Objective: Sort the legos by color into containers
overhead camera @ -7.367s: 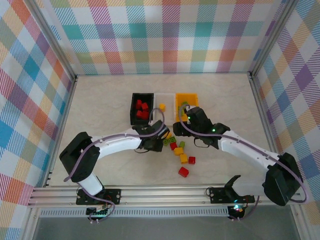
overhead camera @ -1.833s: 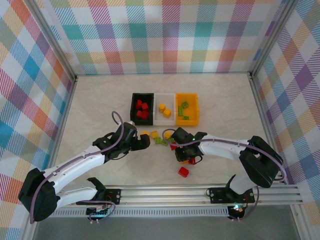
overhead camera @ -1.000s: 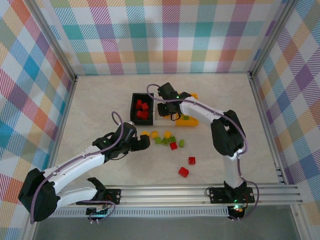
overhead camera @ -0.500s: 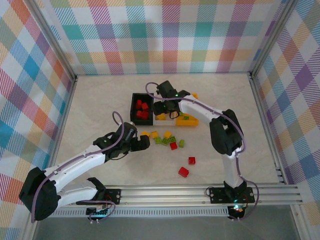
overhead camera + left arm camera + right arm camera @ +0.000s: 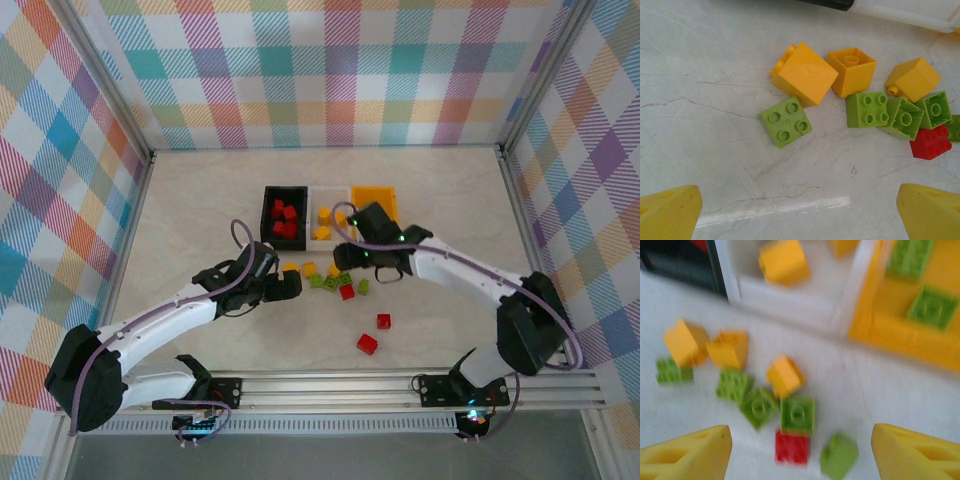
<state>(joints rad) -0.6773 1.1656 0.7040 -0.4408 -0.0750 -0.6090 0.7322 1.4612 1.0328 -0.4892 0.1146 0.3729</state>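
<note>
Left gripper (image 5: 293, 285) and right gripper (image 5: 348, 258) hang empty, fingers spread, over the loose legos (image 5: 335, 282).
They lie just before the containers (image 5: 266, 218); I judge the right gripper is on its way to its next piece while the left waits.

Right hand (image 5: 801, 437) spread open above loose legos (image 5: 759, 407) in front of three bins; the picture is blurred.
Its two yellow fingers (image 5: 687, 452) sit wide apart at the lower corners. On the pale table (image 5: 920, 390) lie a red brick (image 5: 792, 446), five lime green bricks (image 5: 797, 414) and three yellow-orange bricks (image 5: 785, 375), clustered close together. Beyond them, the white bin (image 5: 790, 295) holds a yellow-orange brick (image 5: 784, 261). The orange-yellow bin (image 5: 890, 335) beside it on the right holds green bricks (image 5: 932, 307). A corner of the black bin (image 5: 675, 262) shows at upper left.
</note>
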